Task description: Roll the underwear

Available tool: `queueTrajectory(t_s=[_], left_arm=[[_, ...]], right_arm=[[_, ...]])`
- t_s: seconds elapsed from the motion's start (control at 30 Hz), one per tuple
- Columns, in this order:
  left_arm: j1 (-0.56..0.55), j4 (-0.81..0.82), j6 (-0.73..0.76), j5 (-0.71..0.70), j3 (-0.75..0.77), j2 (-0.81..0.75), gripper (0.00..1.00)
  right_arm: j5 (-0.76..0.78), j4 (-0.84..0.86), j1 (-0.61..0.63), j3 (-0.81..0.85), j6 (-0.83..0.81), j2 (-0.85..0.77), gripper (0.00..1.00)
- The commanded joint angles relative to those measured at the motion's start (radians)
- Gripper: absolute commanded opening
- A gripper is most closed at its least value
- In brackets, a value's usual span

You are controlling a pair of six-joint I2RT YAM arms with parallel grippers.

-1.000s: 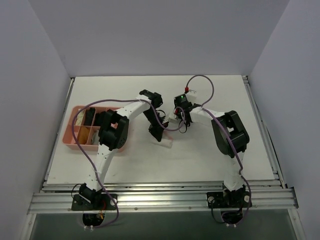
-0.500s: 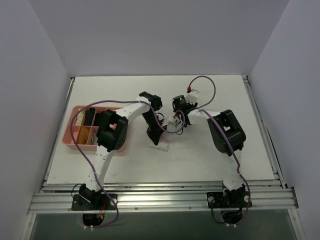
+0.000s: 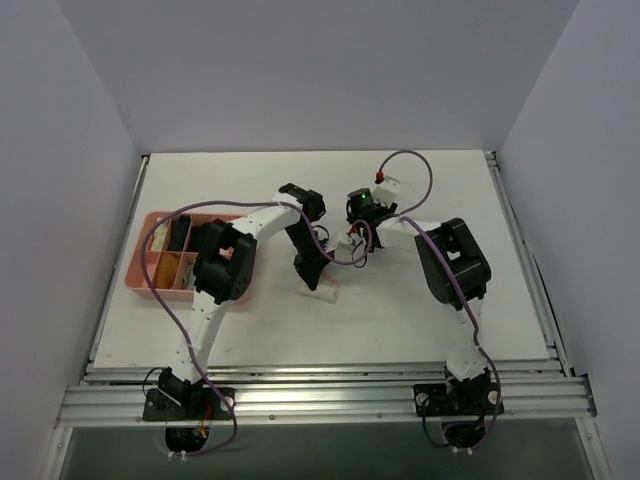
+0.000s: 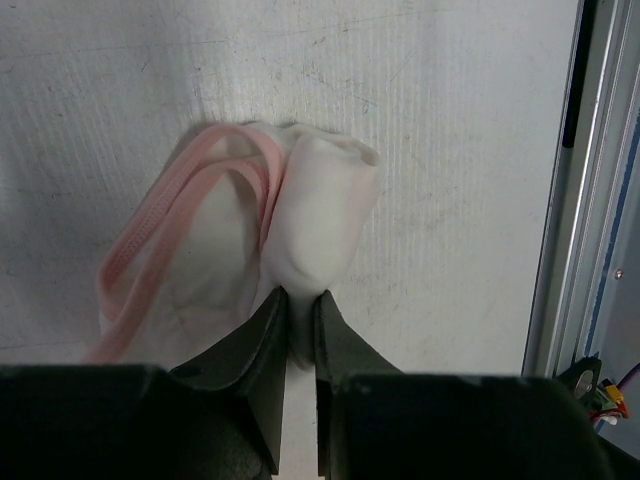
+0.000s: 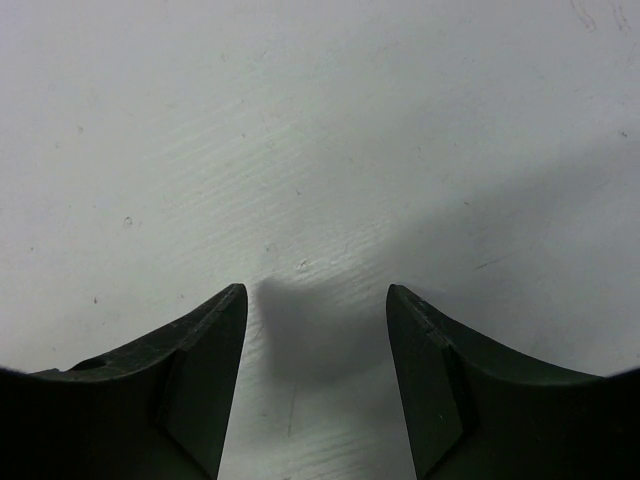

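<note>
The underwear (image 4: 300, 225) is a small white garment with pink trim, partly rolled into a bundle on the table. In the top view it shows as a pale patch (image 3: 323, 293) just below my left gripper (image 3: 312, 280). My left gripper (image 4: 299, 305) is shut on the near end of the white roll. My right gripper (image 5: 316, 300) is open and empty, close above bare table, with only its own shadow between the fingers. In the top view the right gripper (image 3: 352, 240) sits a little to the right of and behind the underwear.
A pink divided tray (image 3: 146, 281) with dark and beige rolled garments stands at the left. A metal rail (image 4: 600, 180) runs along the table's edge to the right in the left wrist view. Purple cables (image 3: 405, 155) loop over both arms.
The right gripper moved slightly back and left between one second ago and half a second ago. The left gripper shifted slightly nearer with the underwear. Little has changed since.
</note>
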Motion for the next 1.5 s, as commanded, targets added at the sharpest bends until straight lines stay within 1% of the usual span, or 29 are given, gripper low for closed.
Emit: queueTrajectory(t_s=[0.0,0.07,0.23,0.33,0.5,0.57,0.63,0.73,0.83,0.87,0.9,1.17,1.33,1.47], left_arm=[[-0.047,0.069,0.032,-0.157,-0.016,0.058,0.02],[-0.047,0.067,0.032,-0.157,-0.013,0.061,0.02],[-0.047,0.067,0.032,-0.156,-0.014,0.057,0.02],[-0.047,0.067,0.032,-0.154,-0.013,0.058,0.02],[-0.046,0.063,0.03,-0.156,-0.005,0.066,0.02],[-0.047,0.06,0.03,-0.156,-0.003,0.066,0.02],[-0.047,0.063,0.03,-0.157,-0.007,0.064,0.02],[-0.047,0.066,0.024,-0.16,-0.004,0.066,0.02],[-0.047,0.066,0.02,-0.162,-0.003,0.069,0.02],[-0.046,0.066,0.018,-0.163,0.0,0.07,0.02],[-0.047,0.066,0.018,-0.163,0.0,0.073,0.02],[-0.049,0.061,0.014,-0.168,0.009,0.08,0.02],[-0.047,0.06,0.01,-0.171,0.016,0.086,0.02],[-0.049,0.06,0.009,-0.173,0.013,0.086,0.02]], right_arm=[[-0.079,-0.42,-0.024,-0.099,0.026,0.211,0.55],[-0.062,-0.433,-0.025,-0.076,0.032,0.225,0.56],[-0.013,-0.551,-0.016,0.025,0.085,0.28,0.56],[-0.023,-0.556,-0.027,0.059,0.089,0.297,0.56],[-0.1,-0.547,-0.058,0.075,0.092,0.304,0.56],[-0.163,-0.527,-0.08,0.063,0.099,0.294,0.55],[-0.21,-0.506,-0.091,0.049,0.072,0.285,0.54],[-0.223,-0.467,-0.094,0.006,0.096,0.249,0.54],[-0.282,-0.446,-0.113,-0.011,0.122,0.243,0.54],[-0.327,-0.44,-0.125,-0.017,0.124,0.243,0.54],[-0.333,-0.435,-0.131,-0.017,0.124,0.245,0.54],[-0.321,-0.395,-0.121,-0.059,0.17,0.232,0.53],[-0.272,-0.447,-0.079,-0.016,0.191,0.266,0.54],[-0.264,-0.493,-0.071,0.013,0.21,0.292,0.54]])
